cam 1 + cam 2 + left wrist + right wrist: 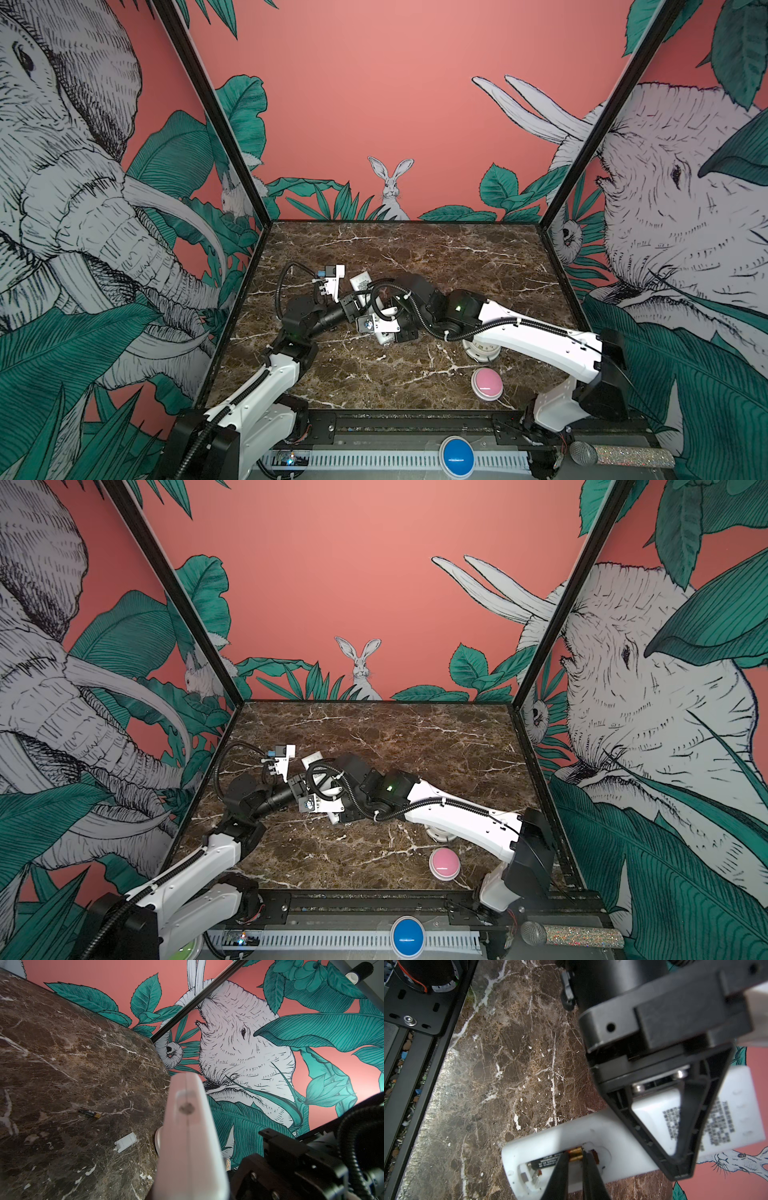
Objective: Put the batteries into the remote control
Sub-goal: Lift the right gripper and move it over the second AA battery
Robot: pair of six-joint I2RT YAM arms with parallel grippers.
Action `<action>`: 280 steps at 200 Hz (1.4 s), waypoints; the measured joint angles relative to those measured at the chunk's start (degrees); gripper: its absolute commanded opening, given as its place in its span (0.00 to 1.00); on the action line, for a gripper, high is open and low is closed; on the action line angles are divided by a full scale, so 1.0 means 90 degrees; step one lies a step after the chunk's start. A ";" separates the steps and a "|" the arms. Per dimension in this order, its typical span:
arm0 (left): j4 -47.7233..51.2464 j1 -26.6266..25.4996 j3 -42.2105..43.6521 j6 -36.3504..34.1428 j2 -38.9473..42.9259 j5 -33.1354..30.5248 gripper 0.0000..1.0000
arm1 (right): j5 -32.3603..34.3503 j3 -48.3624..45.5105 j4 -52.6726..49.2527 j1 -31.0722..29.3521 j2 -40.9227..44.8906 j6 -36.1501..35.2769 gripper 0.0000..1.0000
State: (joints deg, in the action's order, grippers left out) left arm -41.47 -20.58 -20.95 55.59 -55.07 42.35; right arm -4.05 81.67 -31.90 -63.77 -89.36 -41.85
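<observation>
Evidently the seating step is in hand: the right end effector has its black tips drawn narrow on a slim black-and-gold battery, which sits partly inside the open compartment in the plain back of the long white plastic remote control. The left end effector is clamped across that remote beside its printed sticker, keeping it left of the middle of the brown marble surface. A second black-and-gold battery and a small flat white cover piece lie loose on the surface, apart from each other. The next move probably calls for pressing the held battery flat against its contact, then letting go while the left grip stays firm.
</observation>
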 measured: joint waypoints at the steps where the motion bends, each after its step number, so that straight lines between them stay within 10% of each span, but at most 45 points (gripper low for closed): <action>1: 0.0000 0.0000 0.0000 0.0000 0.0000 0.0000 0.00 | 0.0000 0.0000 -0.0002 0.0000 0.0000 0.0002 0.16; 280: 0.1137 0.0017 0.0015 -0.0707 -0.0002 -0.0680 0.00 | -0.0087 -0.0177 0.0304 0.0389 0.0746 0.1741 0.55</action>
State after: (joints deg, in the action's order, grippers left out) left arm -31.24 -20.43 -20.82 49.23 -55.09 36.23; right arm -4.84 80.07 -29.17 -60.27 -82.65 -26.17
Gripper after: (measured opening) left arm 0.211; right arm 0.524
